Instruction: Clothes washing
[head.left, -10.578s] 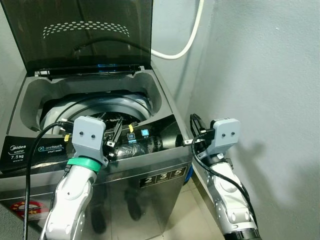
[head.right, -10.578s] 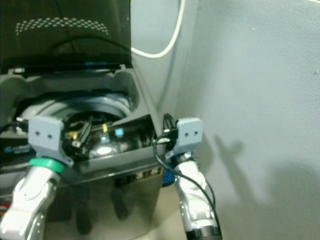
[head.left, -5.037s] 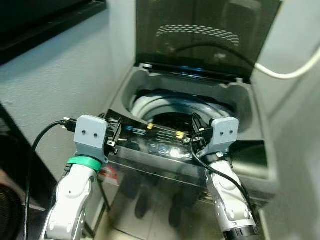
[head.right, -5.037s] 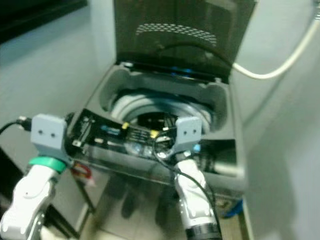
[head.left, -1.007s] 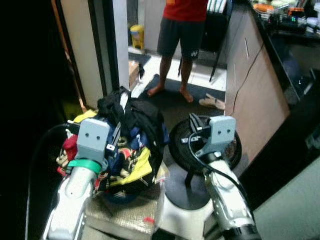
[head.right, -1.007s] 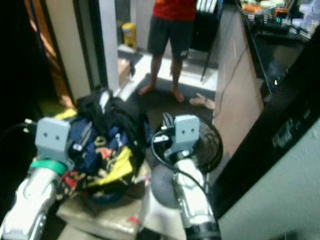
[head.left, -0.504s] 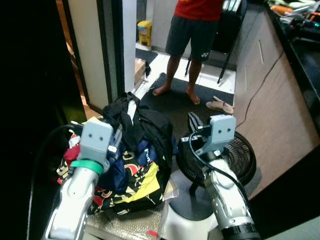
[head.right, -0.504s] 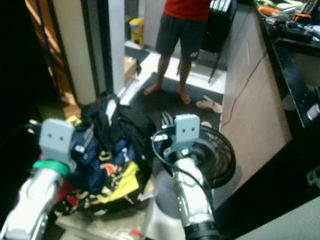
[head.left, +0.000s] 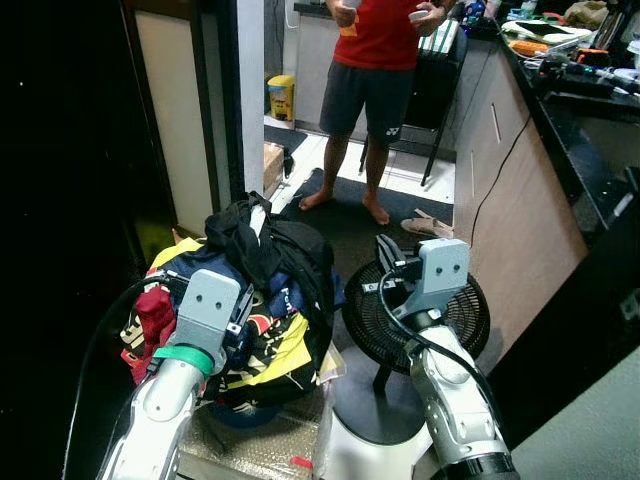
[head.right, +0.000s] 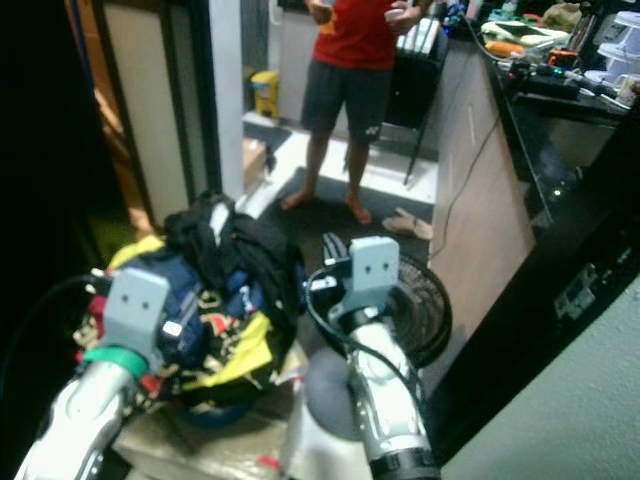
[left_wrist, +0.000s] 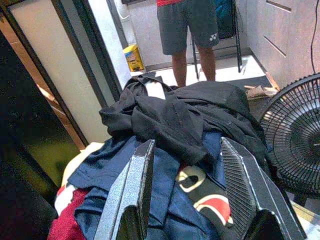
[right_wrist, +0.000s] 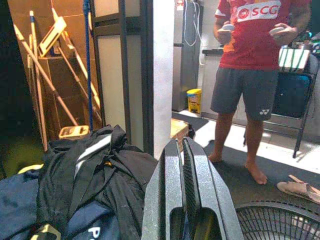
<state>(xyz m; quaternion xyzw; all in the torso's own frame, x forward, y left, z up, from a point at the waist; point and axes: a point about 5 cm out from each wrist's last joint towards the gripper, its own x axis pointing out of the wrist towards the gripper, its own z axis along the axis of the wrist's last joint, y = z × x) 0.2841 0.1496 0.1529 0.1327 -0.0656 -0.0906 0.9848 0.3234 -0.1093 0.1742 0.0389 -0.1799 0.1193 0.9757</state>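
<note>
A heap of clothes (head.left: 250, 280) in black, navy, yellow and red is piled up to my left. Black garments (left_wrist: 180, 112) lie on top, navy cloth (left_wrist: 115, 165) under them. My left gripper (left_wrist: 187, 145) is open just above the heap, with its fingers (left_wrist: 137, 185) on either side of the navy and black cloth and nothing held. My right gripper (right_wrist: 180, 142) is shut with nothing in it, and it hovers over a floor fan (head.left: 420, 310) to the right of the heap.
A person (head.left: 385, 60) in a red shirt and dark shorts stands barefoot ahead on a dark mat. Slippers (head.left: 428, 226) lie near a cabinet (head.left: 520, 200) on the right. A white door frame (head.left: 250, 90) rises on the left, with a yellow container (head.left: 281, 97) beyond it.
The camera has swung from the open washing machine round to the clothes heap and fan. Over the last second my left gripper has come closer over the heap.
</note>
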